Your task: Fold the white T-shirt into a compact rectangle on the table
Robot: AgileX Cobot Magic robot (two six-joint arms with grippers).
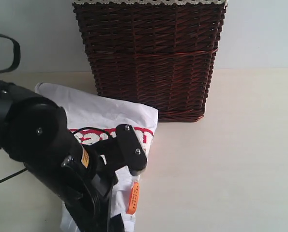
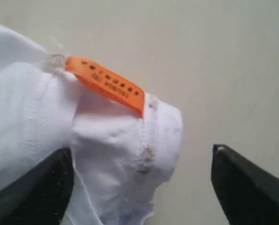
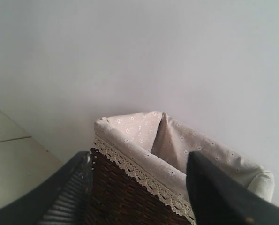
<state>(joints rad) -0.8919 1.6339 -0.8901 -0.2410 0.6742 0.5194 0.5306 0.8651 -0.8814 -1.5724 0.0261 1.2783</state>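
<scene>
Now: soft tee, L jaws wide over hemmed corner

Bunched, the white T-shirt [image 1: 110, 113] lies on the table [image 1: 231, 159] beside the wicker basket [image 1: 151, 58]. My left gripper [image 2: 141, 150] straddles a hemmed corner by the orange tag [image 2: 106, 84], spread wide, nothing pinched. Thin cotton: light, floppy, prob. best nipped at the stitched hem. My right gripper [image 3: 137, 159] gapes empty toward the basket. My arm hides much of the shirt; red lettering only partly shows.
</scene>
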